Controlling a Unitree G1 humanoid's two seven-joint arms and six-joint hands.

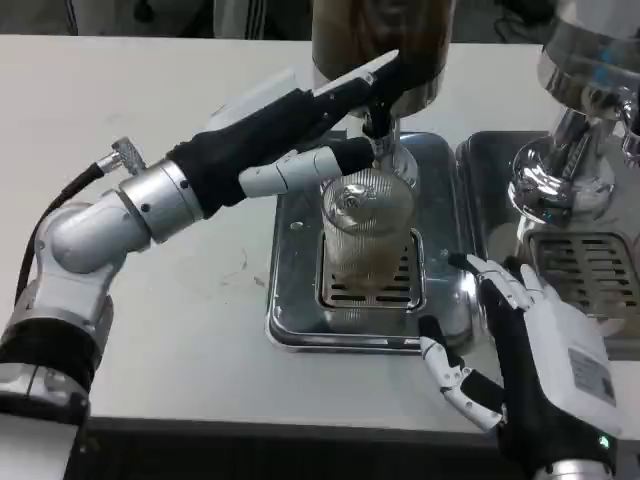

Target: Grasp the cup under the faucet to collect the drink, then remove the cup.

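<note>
I see the clear ribbed glass cup (366, 225) standing upright on the slotted grate of the shiny steel drip tray (290, 290), directly beneath the dark faucet (378, 125) of the drink dispenser (380, 45). There looks to be brownish liquid in the cup's lower part. My left hand (330, 135) reaches across from the left, up at the faucet lever, with one finger lying just beside the cup's rim; I cannot tell whether it grips anything. My right hand (505, 345) waits released, fingers apart, at the tray's right edge above the white surface (150, 300), near the cup but apart from it.
</note>
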